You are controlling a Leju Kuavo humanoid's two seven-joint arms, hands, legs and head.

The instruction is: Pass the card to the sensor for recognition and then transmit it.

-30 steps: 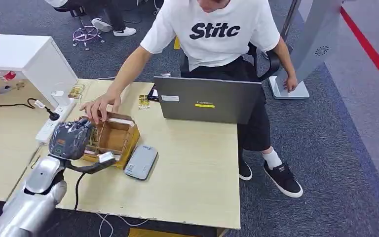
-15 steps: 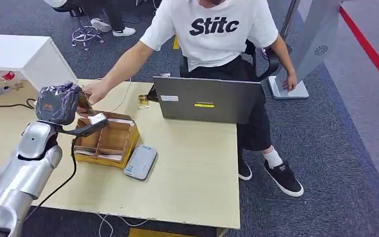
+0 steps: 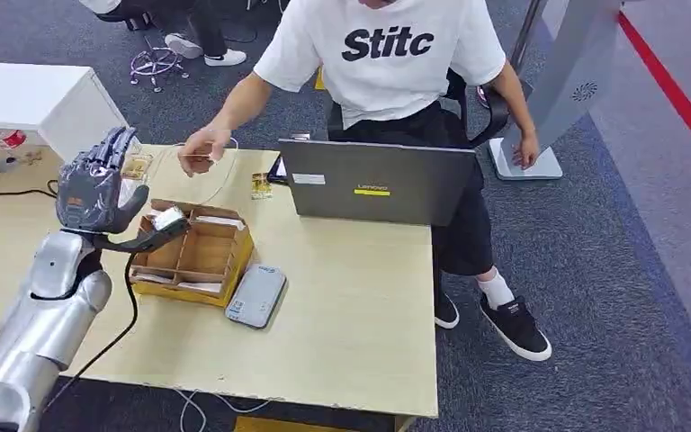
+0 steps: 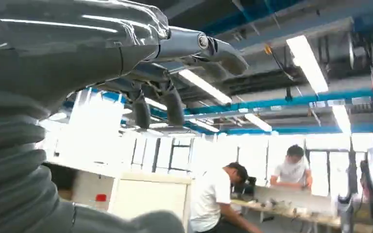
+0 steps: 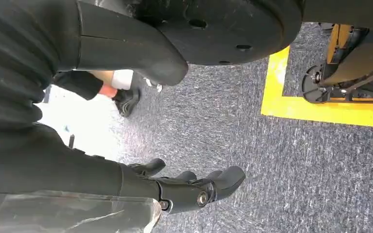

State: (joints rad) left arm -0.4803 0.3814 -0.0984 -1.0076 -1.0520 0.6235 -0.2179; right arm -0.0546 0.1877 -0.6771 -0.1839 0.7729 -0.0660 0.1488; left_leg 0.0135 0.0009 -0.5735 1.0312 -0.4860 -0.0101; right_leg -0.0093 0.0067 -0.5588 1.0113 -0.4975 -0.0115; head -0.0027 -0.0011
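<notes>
Bench of pale wood carries the whole setup. Left hand is raised above the bench's 10 o'clock area, palm outward, fingers spread apart and holding nothing. From the left wrist view the fingers point up toward ceiling lights, nothing between them. Card: cannot pick it out for certain; the person's hand, at 2 o'clock from the left hand and well apart from it, is closed in a pinch, but whatever it holds is too small to make out. Wooden divider box sits at 4 o'clock from the left hand, with a grey sensor flat on the bench just beside the box's 4 o'clock corner. Laptop stands at the bench's 12 o'clock edge, lid back toward the robot. Right hand hangs over grey carpet, fingers loosely apart, holding nothing.
</notes>
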